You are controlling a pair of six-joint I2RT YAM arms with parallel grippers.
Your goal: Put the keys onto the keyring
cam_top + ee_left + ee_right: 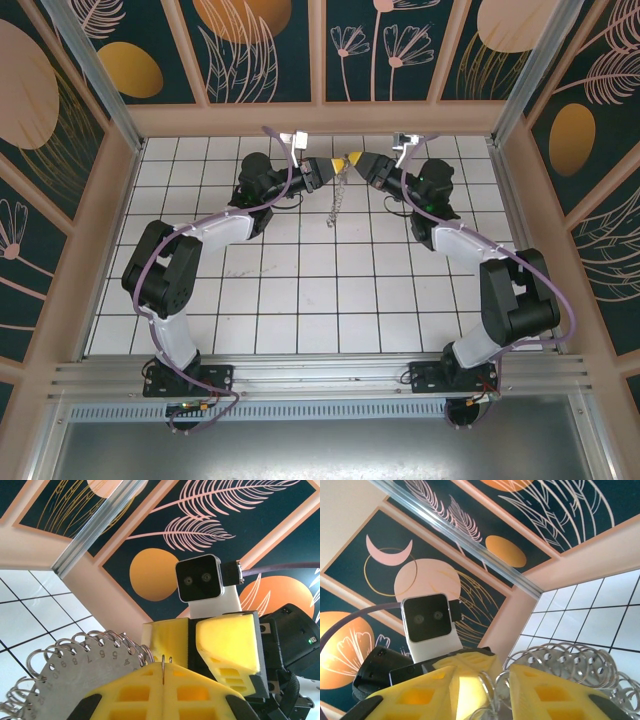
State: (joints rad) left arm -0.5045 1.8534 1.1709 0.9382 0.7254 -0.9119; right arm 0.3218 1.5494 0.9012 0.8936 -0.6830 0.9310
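Keyring (pixel 334 205) aloft, hanging free for threading. Pinched by thin ring wire (pixel 164 664) in left pincer (pixel 164 677), pressed together, to steady. Faced by right pincer (pixel 481 682), part-spread around ring coils (pixel 560 660), grip unclear. Above far table (pixel 300 290).

A white tiled table (pixel 300 290) with dark grid lines is forming the base of the enclosure. Dark teal wall panels (pixel 250 50), printed with orange discs and pale pink leaf outlines, are enclosing it on three sides. Pale pink frames (pixel 320 118) and aluminium posts (pixel 90 70) are bordering the panels. An aluminium rail (pixel 320 375) is running along the near edge.
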